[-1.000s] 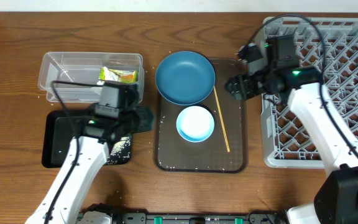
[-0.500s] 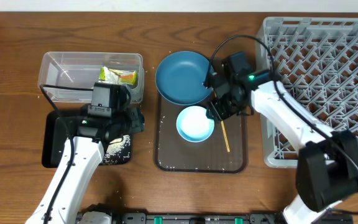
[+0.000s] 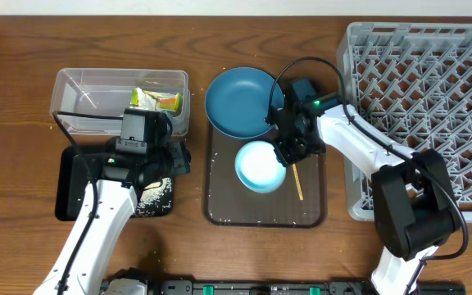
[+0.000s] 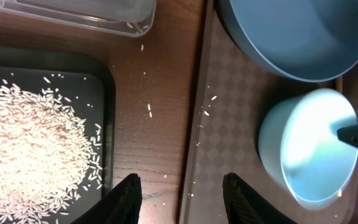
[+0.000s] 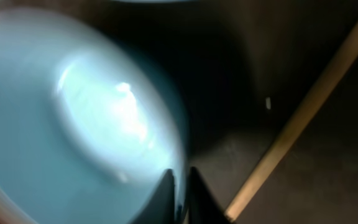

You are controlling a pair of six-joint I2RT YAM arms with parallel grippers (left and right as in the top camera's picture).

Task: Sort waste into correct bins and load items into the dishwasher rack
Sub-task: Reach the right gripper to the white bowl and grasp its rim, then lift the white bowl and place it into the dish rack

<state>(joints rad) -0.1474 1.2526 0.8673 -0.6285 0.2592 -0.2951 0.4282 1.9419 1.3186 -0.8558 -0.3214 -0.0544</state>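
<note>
Overhead: my right gripper [image 3: 288, 156] is clamped on the rim of the mint bowl [image 3: 260, 166]. The bowl is on the brown tray [image 3: 228, 205], with the stick [image 3: 297, 182] just beside my tips and the blue bowl [image 3: 240, 102] close behind them. The rack [image 3: 433, 82] lies well off to the right.

Left wrist: my left gripper [image 4: 185, 199] stands partly open and empty over bare wood, with the rice [image 4: 30, 149] to its left.

Right wrist: the rim sits between my closed tips. A rim pinch lets a bowl swing, I judge, so I should lift straight up, clear the stick and the blue bowl, then carry slowly to the rack's pegs.
</note>
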